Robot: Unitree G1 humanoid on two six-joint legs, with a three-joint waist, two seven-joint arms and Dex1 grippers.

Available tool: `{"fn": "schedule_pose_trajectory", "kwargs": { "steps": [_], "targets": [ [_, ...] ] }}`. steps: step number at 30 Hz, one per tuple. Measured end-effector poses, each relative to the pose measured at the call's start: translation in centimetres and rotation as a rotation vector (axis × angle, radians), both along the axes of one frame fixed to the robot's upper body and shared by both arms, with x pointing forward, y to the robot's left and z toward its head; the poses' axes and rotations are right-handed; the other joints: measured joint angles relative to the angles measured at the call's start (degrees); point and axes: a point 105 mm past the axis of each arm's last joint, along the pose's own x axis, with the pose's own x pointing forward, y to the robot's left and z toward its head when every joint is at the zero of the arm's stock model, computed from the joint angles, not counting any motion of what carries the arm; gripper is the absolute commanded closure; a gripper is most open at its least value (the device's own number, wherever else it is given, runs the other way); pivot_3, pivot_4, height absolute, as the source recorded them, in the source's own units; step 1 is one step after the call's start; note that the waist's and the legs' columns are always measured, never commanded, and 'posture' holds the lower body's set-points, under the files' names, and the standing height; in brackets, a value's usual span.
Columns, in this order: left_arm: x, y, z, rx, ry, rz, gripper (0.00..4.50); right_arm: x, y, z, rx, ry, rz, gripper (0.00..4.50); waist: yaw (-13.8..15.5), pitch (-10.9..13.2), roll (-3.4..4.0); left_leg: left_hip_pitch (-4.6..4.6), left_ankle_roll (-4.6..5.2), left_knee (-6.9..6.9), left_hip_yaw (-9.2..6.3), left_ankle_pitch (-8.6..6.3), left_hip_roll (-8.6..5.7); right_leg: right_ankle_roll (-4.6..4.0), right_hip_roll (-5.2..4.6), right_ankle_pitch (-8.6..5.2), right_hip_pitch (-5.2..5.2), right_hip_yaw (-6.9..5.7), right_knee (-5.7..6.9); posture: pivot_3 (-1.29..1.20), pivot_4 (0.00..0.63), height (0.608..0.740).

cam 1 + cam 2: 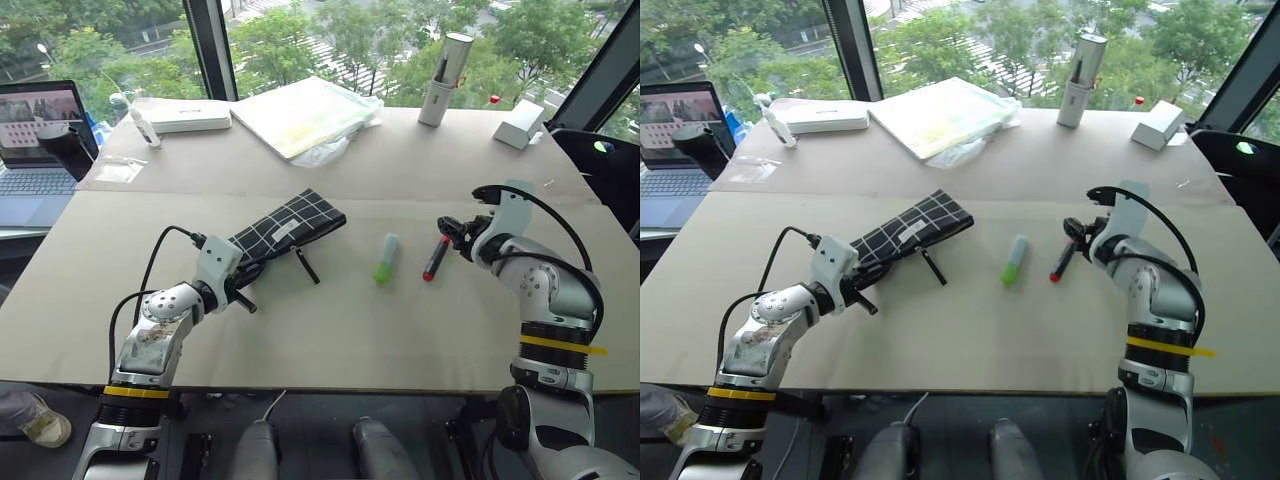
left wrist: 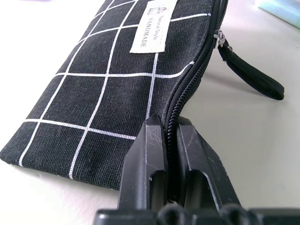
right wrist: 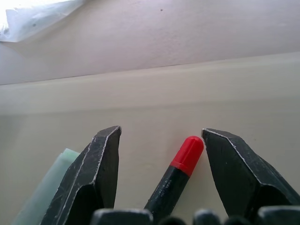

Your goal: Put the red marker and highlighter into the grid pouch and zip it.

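The grid pouch [image 1: 290, 225] lies flat on the beige table, slanting away to the right, with its black zipper pull [image 1: 307, 266] hanging off the near side. My left gripper [image 1: 243, 283] is shut on the pouch's near zipper edge [image 2: 183, 89]. To the right of the pouch lies the light-green highlighter [image 1: 386, 258]. Beside that lies the red marker [image 1: 435, 258], red end towards me. My right gripper [image 1: 452, 236] stands open at the marker's far end. In the right wrist view the marker [image 3: 180, 171] lies between the fingers, apart from both.
A laptop [image 1: 35, 140] sits at the far left. A white box [image 1: 187, 118], a plastic-wrapped folder [image 1: 305, 115], a tall silver cylinder [image 1: 445, 80] and a small white block [image 1: 520, 125] line the table's back. A black chair [image 1: 605, 165] stands at the right.
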Motion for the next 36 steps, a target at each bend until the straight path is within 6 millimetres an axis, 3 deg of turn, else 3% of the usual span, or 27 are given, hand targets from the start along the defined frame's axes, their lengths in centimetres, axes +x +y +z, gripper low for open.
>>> {"fn": "schedule_pose_trajectory", "kwargs": {
  "steps": [16, 22, 25, 30, 36],
  "targets": [
    [-0.1, 0.1, -0.4, -0.011, 0.009, 0.019, 4.5, -2.2, 0.6, -4.5, -0.008, 0.166, -0.07, 1.42, 0.0, 0.0, 0.0, 0.0, 0.0, 0.0, 0.0, 0.0, 0.0, 0.0, 0.0, 0.0, 0.0, 0.0, 0.0, 0.0, 0.15, 0.74],
    [-0.2, 0.2, -0.6, -0.015, 0.014, 0.026, 4.5, -2.9, 1.1, -4.8, -0.034, 0.168, -0.072, 1.42, -0.1, 0.0, 0.0, 0.0, 0.0, 0.0, 0.0, 0.0, 0.01, 0.0, 0.0, 0.0, 0.01, -0.01, 0.0, 0.0, 0.15, 0.74],
    [-0.2, 0.2, -0.6, -0.02, 0.016, 0.028, 4.5, -3.3, 1.6, -5.3, -0.094, 0.164, -0.058, 2.1, -0.1, 0.0, -0.03, 0.01, 0.0, 0.0, -0.02, 0.0, 0.01, 0.0, 0.01, 0.0, 0.03, -0.02, -0.01, 0.0, 0.15, 0.74],
    [-0.2, 0.3, -0.6, -0.026, 0.021, 0.031, 4.5, -3.7, 1.2, -5.7, -0.169, 0.145, -0.053, 3.82, -0.1, -0.1, -0.18, 0.03, 0.0, 0.0, -0.03, 0.0, 0.01, 0.0, 0.01, 0.0, 0.05, -0.02, -0.01, 0.0, 0.15, 0.74],
    [-0.1, 0.3, -0.3, -0.029, 0.028, 0.021, 4.5, -3.2, 0.7, -5.6, -0.183, 0.119, -0.047, 3.94, -0.1, -0.2, -0.25, 0.05, 0.0, 0.0, -0.03, 0.0, 0.01, 0.0, 0.01, 0.0, 0.07, -0.02, -0.01, 0.0, 0.15, 0.74]
  ]
}}
